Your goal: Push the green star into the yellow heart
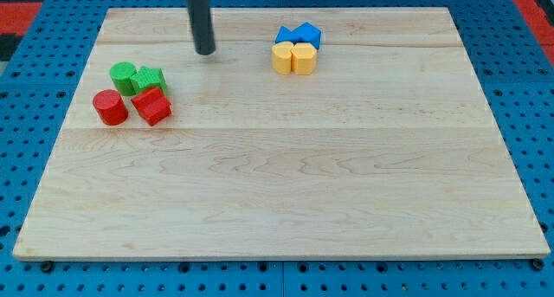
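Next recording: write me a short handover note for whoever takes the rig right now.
My tip is on the board, up and to the right of the left cluster, touching no block.
Green star sits at the view's left, packed against the green cylinder and red star.
Yellow heart is at the view's top centre, beside another yellow block, blue blocks behind.
Done: nothing. Left: push the star right to the heart.

One camera looks down at a slant from in front of the wooden board (286, 202), facing its far edge. All four corners fit inside the view, with blue pegboard (519, 89) around them. The near edge looks widest, so the camera probably sits above that side.
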`<state>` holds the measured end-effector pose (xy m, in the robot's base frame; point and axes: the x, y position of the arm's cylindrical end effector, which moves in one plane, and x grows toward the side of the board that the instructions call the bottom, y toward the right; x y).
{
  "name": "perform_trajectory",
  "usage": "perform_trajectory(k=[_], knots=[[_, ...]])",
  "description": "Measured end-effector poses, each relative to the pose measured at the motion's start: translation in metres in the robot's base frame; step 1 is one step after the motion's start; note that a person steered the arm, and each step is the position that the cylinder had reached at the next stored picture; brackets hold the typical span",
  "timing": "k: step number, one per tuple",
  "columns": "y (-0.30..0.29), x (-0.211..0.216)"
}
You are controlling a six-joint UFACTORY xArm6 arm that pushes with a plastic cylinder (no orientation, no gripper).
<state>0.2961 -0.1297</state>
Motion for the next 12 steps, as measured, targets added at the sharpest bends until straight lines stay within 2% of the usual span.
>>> perform_trajectory(k=[2,3,4,6,9,12], knots=[[-0.09,0.009],[-0.132,0.028],[-0.129,0.06],[-0.04,0.079],[0.041,0.107],[0.068,0.068]])
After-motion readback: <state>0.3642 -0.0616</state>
